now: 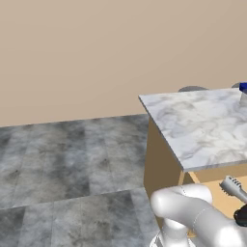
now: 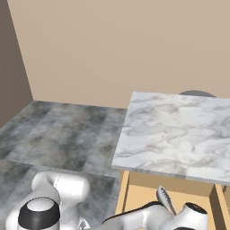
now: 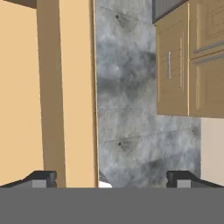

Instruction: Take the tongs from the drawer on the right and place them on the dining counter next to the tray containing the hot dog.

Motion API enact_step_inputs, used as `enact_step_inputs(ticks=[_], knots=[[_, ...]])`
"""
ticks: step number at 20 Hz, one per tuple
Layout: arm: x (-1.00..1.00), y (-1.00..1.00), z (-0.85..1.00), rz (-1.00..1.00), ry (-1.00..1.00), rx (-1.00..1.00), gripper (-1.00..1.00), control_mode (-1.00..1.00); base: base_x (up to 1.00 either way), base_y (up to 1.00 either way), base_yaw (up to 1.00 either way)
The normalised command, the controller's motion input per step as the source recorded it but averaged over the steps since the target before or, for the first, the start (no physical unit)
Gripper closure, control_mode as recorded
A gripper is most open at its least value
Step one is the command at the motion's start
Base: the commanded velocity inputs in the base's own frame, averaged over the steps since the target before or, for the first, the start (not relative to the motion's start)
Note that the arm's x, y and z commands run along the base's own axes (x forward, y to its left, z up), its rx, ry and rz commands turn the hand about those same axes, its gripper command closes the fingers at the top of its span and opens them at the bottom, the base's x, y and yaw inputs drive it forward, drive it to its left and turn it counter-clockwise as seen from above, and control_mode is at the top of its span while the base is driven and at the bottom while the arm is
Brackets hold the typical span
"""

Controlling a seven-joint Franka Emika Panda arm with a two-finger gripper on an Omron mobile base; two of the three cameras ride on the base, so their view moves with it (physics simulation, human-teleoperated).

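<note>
Marble desk (image 2: 175, 134) juts over the pulled-out drawer (image 2: 148, 197), where the tongs (image 2: 165, 199) lie, ridged end up, beside the white arm. In the hand view the claw (image 3: 111, 179) is spread wide with nothing between its 2 tips, above grey floor tiles (image 3: 131, 109), with tan cupboard doors (image 3: 188, 65) alongside. A blue tray (image 1: 243, 87) peeks in at the desk's far corner.

open drawer under the counter edge, tongs inside

the drawer (image 2: 134, 197) stands pulled out below the near edge of the dining counter (image 2: 175, 130). the tongs (image 2: 165, 199) lie in the drawer, just beyond the arm (image 2: 148, 218). the tray (image 1: 243, 87) sits on the counter at its far right. cupboard doors (image 3: 188, 65) stand across the floor (image 3: 131, 113) from the drawer.
</note>
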Motion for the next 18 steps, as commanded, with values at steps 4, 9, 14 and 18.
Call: enact_step_inputs(ticks=[4, 9, 14, 18], knots=[[-0.04, 0.0, 1.0, 0.17, -0.07, 0.12, -1.0, -1.0, 0.0, 0.0, 0.0], [0.17, 0.08, 1.0, 0.2, -0.01, 0.07, -1.0, -1.0, 0.0, 0.0, 0.0], [0.38, 0.0, 1.0, 0.42, 0.0, 0.02, -1.0, -1.0, 0.0, 0.0, 0.0], [0.3, -0.17, 0.67, 0.61, -0.11, 0.03, -1.0, -1.0, 0.0, 0.0, 0.0]])
